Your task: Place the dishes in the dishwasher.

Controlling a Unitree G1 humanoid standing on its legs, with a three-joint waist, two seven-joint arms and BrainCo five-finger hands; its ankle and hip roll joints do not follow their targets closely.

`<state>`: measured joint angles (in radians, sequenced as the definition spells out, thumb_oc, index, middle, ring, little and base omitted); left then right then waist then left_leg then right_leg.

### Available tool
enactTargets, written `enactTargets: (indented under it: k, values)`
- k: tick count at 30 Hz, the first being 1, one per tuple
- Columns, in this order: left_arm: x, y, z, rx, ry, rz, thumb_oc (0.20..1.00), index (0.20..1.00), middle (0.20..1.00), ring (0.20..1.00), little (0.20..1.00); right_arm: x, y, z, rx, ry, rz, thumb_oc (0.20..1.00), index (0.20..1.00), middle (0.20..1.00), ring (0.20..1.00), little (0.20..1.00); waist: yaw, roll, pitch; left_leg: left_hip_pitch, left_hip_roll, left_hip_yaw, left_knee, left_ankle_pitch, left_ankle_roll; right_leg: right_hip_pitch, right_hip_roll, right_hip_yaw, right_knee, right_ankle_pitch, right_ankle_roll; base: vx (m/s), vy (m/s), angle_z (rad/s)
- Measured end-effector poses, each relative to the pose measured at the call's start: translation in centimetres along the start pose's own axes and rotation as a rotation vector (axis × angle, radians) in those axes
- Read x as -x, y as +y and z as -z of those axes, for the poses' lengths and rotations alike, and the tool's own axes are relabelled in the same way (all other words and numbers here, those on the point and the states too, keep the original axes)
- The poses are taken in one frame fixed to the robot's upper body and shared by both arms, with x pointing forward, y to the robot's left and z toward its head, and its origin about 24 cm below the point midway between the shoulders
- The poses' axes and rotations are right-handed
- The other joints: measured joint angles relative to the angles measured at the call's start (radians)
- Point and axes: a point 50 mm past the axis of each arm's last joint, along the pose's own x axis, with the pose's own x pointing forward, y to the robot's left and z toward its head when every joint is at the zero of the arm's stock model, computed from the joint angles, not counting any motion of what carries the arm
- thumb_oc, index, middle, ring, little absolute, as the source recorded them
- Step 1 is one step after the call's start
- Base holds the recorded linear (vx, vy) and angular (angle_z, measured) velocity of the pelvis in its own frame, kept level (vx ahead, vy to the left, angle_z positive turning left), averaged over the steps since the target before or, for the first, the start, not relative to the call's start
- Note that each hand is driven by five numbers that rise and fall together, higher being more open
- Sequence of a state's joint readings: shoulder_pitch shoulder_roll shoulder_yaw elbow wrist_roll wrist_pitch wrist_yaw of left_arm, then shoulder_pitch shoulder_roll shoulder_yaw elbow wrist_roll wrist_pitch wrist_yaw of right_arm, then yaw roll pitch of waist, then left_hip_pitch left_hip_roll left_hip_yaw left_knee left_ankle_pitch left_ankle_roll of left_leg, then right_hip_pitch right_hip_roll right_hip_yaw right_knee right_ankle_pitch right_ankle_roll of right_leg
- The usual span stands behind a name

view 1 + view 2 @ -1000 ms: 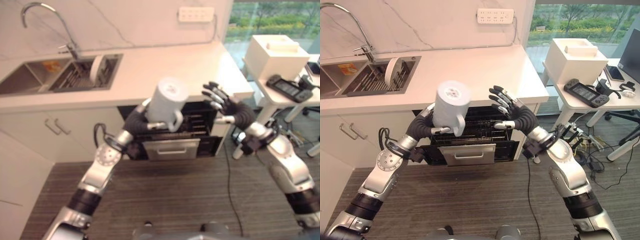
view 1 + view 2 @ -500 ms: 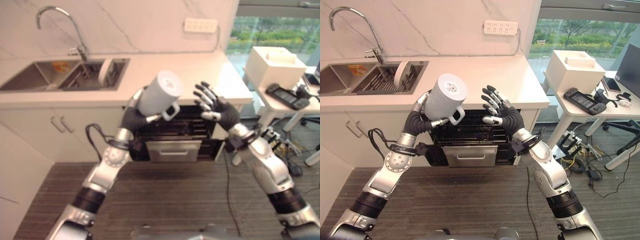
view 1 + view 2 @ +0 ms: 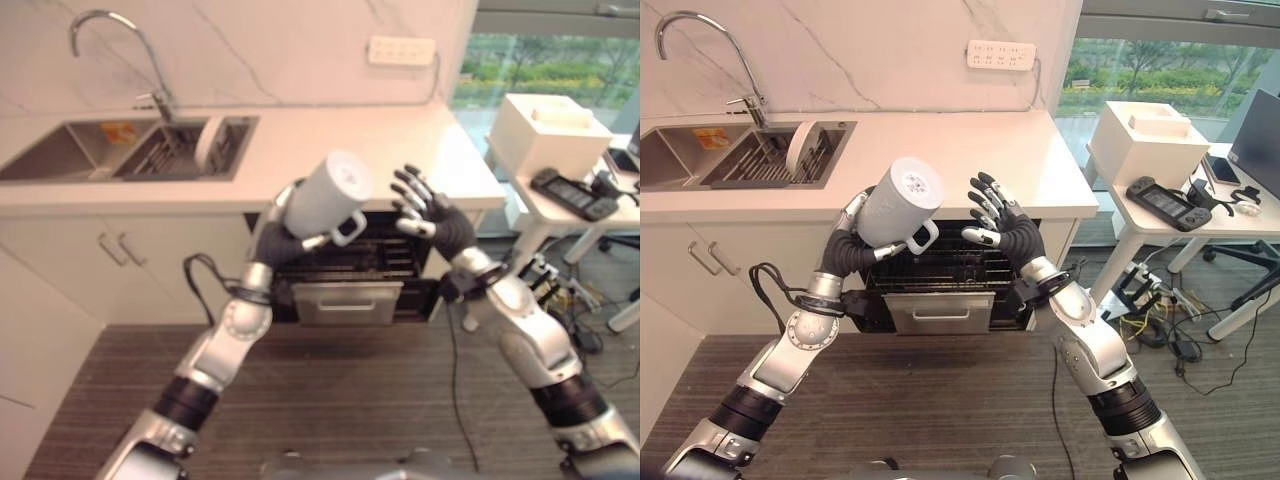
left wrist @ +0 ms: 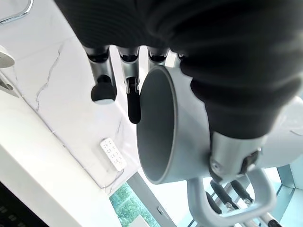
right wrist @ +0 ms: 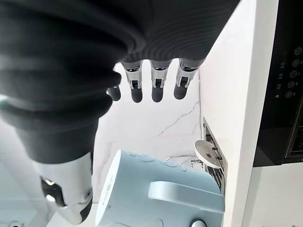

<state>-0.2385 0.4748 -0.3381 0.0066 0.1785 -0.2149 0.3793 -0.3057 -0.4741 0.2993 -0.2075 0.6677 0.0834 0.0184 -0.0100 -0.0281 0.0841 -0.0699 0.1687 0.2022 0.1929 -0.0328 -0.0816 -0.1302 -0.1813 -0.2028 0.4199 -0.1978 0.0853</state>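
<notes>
While my left hand (image 3: 852, 243) grips the mug (image 3: 899, 202) tilted above the open dishwasher (image 3: 940, 272), my right hand (image 3: 1006, 228) waits with fingers spread at its 3 o'clock, empty. Nothing is racked yet; a plate (image 3: 796, 148) stands in the sink (image 3: 680, 170) at 10 o'clock.

Bright daylight — soft, slight blur

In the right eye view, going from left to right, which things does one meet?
Faucet → plate in the sink rack → mug in the left robot hand → right robot hand → white box → black controller.
</notes>
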Motion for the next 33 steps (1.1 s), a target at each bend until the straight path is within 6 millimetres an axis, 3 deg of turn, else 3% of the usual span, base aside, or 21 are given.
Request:
enactTargets:
  k: [5, 16, 33]
  values:
    - [0.3, -1.3, -0.1, 0.011, 0.014, 0.040, 0.200, 0.200, 0.200, 0.200, 0.200, -0.8, 1.3, 0.2, -0.010, 0.024, -0.041, 1.000, 1.000, 1.000, 1.000, 1.000, 0.000, 0.000, 0.000, -0.001, 0.000, 0.001, 0.000, 0.000, 0.000, -0.002, 0.000, 0.001, -0.001, 0.000, 0.000, 0.00, 0.000, 0.00]
    - [0.1, -1.4, -0.2, 0.007, 0.024, 0.016, 0.200, 0.200, 0.200, 0.200, 0.200, -1.7, 2.7, 0.1, -0.026, 0.022, -0.075, 1.000, 1.000, 1.000, 1.000, 1.000, 0.000, -0.001, 0.000, -0.001, 0.000, 0.001, 0.000, 0.001, -0.001, -0.002, 0.000, 0.000, -0.001, 0.000, 0.001, 0.00, 0.000, 0.00]
    - [-0.9, -1.3, -1.0, -0.016, -0.019, -0.036, 0.200, 0.200, 0.200, 0.200, 0.200, -2.5, 3.2, -0.5, -0.069, 0.009, -0.067, 1.000, 1.000, 1.000, 1.000, 1.000, 0.006, -0.001, 0.000, -0.001, -0.001, 0.001, 0.000, 0.001, -0.002, -0.002, 0.000, 0.000, -0.001, -0.001, 0.001, 0.00, 0.000, 0.00]
